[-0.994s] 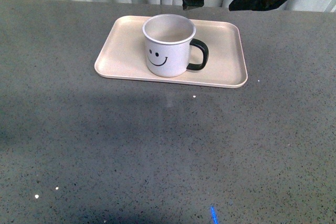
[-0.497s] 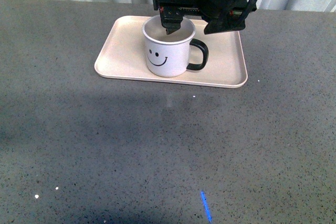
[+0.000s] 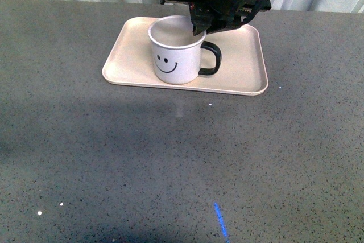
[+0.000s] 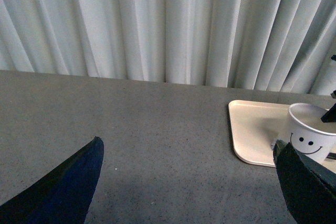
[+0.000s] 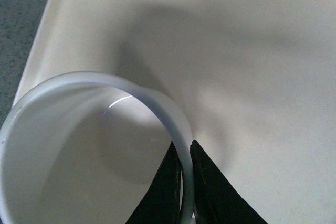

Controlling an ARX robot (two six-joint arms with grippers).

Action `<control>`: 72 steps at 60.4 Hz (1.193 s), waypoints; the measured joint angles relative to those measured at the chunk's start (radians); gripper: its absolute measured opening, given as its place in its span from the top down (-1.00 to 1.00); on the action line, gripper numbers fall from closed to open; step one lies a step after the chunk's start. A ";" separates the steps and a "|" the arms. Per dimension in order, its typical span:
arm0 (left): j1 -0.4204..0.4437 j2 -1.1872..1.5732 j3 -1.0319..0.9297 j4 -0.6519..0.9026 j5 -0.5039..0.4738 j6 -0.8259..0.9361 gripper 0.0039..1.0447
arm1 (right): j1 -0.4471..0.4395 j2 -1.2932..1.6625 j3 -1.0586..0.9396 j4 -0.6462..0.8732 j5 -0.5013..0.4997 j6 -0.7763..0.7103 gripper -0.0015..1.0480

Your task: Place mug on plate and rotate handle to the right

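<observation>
Since half a second ago, the right gripper (image 3: 199, 29) is sliding from the rim's middle to its 3 o'clock edge. The white round mug (image 3: 173, 55) is shifting slightly toward 9 o'clock on the pale pink-beige rectangular plate (image 3: 242, 71). The jaws are clenching the mug's wall, one inside the rim and one outside. The glossy black loop handle (image 3: 210, 59) is pointing to 3 o'clock, just beneath those jaws, so I am judging that little turning is remaining. The left gripper (image 4: 188, 145) is hanging well apart toward 9 o'clock over the grey speckled tabletop (image 3: 170, 157), with its jaws spread wide and holding nothing. No brand or writing is showing, only a black smiley face.
</observation>
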 joint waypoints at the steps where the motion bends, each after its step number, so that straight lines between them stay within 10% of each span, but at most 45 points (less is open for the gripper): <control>1: 0.000 0.000 0.000 0.000 0.000 0.000 -0.83 | -0.002 0.000 0.006 -0.008 0.000 -0.003 0.96; 34: 0.000 0.000 0.000 0.000 0.000 0.000 -0.83 | -0.077 0.002 0.140 -0.101 -0.113 -0.454 0.97; 72: 0.000 0.000 0.000 0.000 0.000 0.000 -0.83 | -0.078 0.088 0.187 -0.150 -0.220 -0.531 0.97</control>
